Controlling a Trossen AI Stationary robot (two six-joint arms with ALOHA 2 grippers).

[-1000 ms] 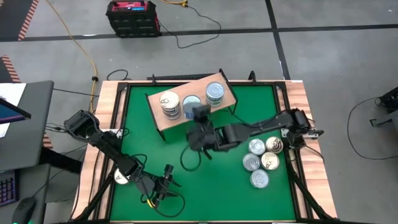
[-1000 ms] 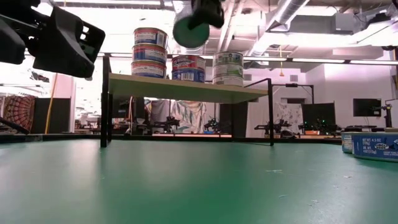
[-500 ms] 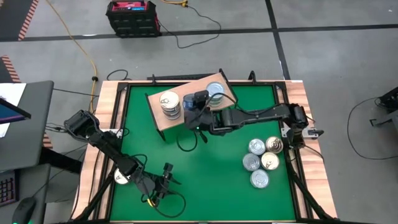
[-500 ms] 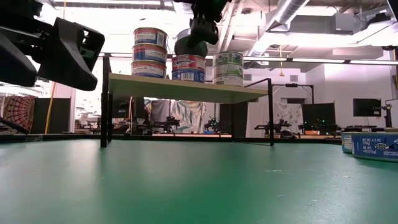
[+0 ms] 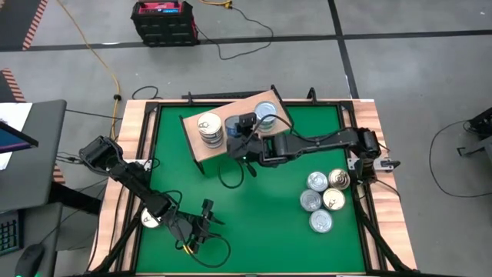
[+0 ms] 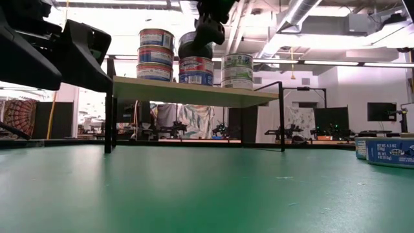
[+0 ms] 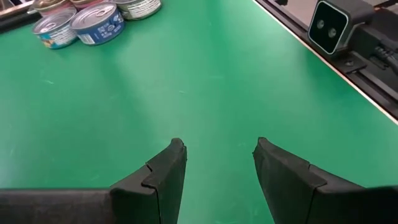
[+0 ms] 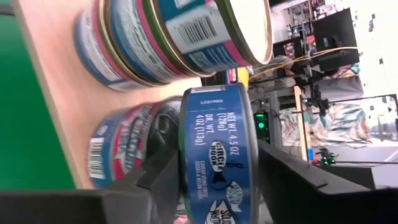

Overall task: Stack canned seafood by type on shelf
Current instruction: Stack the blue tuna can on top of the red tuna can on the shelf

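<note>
The light-wood shelf [image 5: 204, 150] on thin black legs stands at the table's far middle. On it stand a left stack of tins [image 5: 209, 127], a middle stack of two tins and a right stack [image 5: 265, 114]. My right gripper [image 5: 242, 127] is opening around a blue-labelled tin [image 8: 217, 162], which it has set on the middle stack. My left gripper [image 7: 217, 152] hovers open over bare green table near the near edge [image 5: 209, 218]. Several loose tins [image 5: 323, 198] rest on their bases at the table's right. My right gripper has the blue tin between its two fingers [image 8: 163, 180], which stand on either side of the tin's labelled side wall [image 8: 217, 124], against its two flat ends. The arm reaches in from the table's right. The tin [image 6: 194, 42] is set down on top of the middle stack.
The loose tins also show at the low view's right edge [image 6: 388, 150] and far off in the left wrist view [image 7: 93, 22]. A small camera [image 7: 336, 28] sits at the table's near edge. Open green table [image 5: 254, 215] lies between the two arms.
My right gripper has carried the tin from over the table just in front of the shelf toward the far edge and onto the shelf's middle stack. The tin has turned from showing a flat face to the low view to lying nearly level. My left arm has shifted slightly.
</note>
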